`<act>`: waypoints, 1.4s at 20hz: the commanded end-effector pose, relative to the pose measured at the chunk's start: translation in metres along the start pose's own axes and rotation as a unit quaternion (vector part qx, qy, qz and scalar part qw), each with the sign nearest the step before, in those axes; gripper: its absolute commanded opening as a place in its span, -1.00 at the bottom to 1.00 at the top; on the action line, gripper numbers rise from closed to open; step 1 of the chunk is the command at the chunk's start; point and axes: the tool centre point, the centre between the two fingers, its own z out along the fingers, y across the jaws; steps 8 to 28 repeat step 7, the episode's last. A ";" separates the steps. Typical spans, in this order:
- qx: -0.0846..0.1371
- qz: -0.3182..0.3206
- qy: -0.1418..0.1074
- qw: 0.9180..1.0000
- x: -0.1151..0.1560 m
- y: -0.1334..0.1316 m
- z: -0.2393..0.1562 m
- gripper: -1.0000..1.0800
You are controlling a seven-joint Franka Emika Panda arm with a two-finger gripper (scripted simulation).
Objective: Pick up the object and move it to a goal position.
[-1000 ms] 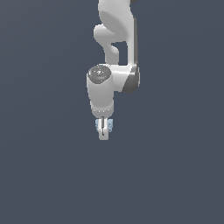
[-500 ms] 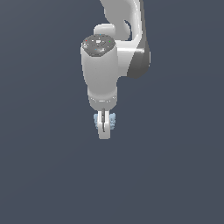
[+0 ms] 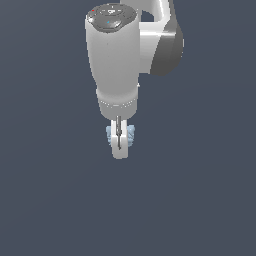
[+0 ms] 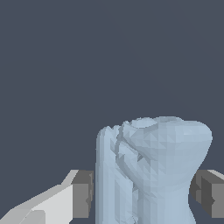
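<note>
Two fingers (image 4: 83, 194) pinch the pale blue object (image 4: 151, 170) between them, one pad on each side.

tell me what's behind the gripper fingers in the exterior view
The pale blue object sits behind the fingers, showing only as slivers on either side; its middle is covered. In the wrist view the object sits between the dark pads; contact isn't clear.

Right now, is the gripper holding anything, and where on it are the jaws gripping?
Yes: the gripper holds the pale blue object, its jaws pressed on two opposite sides, low on its body.
</note>
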 end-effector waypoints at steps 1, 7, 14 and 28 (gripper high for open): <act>0.000 0.000 0.000 1.000 -0.001 -0.003 -0.006 -1.00; 0.000 0.000 0.000 1.000 -0.001 -0.006 -0.012 -1.00; 0.000 0.000 0.000 1.000 -0.001 -0.006 -0.012 -1.00; 0.000 0.000 0.000 1.000 -0.001 -0.006 -0.012 -1.00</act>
